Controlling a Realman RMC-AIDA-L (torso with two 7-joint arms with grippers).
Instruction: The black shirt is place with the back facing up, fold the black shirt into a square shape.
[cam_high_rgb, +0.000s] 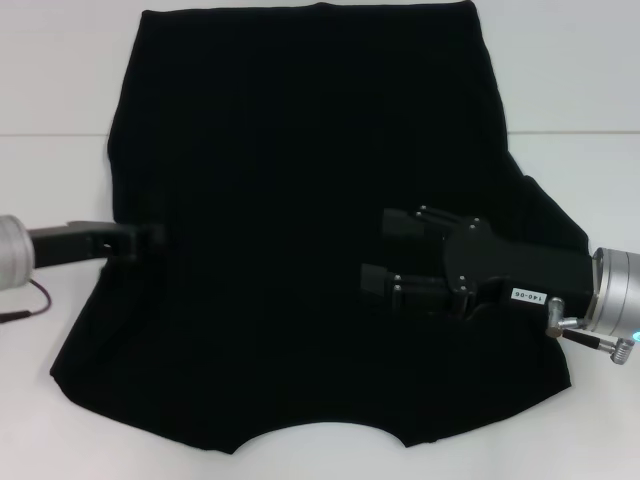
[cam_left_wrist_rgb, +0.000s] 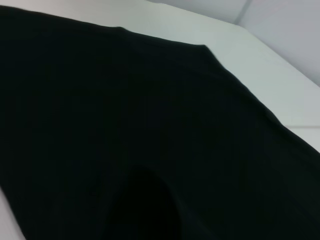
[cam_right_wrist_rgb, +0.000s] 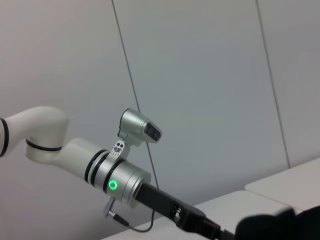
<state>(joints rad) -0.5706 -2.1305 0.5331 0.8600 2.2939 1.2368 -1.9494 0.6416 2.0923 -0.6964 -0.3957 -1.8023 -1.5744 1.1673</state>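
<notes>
Black shirt (cam_high_rgb: 300, 230) lies flat on the white table (cam_high_rgb: 60, 80); our right gripper (cam_high_rgb: 375, 255) hovers spread above it, left gripper (cam_high_rgb: 145, 240) unreadable at its edge, so we judge a sleeve fold comes next.

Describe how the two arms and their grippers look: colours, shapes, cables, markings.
The right gripper is matt black, blocky, with two thick fingers, small screws and a white label reading "140-06". Behind it sits a silver metal cylinder with a small side plug. The left gripper is also black, on a similar silver cylinder with a thin dark red cable. In the right wrist view, the left arm is white and rounded, with black rings and a green light.
</notes>
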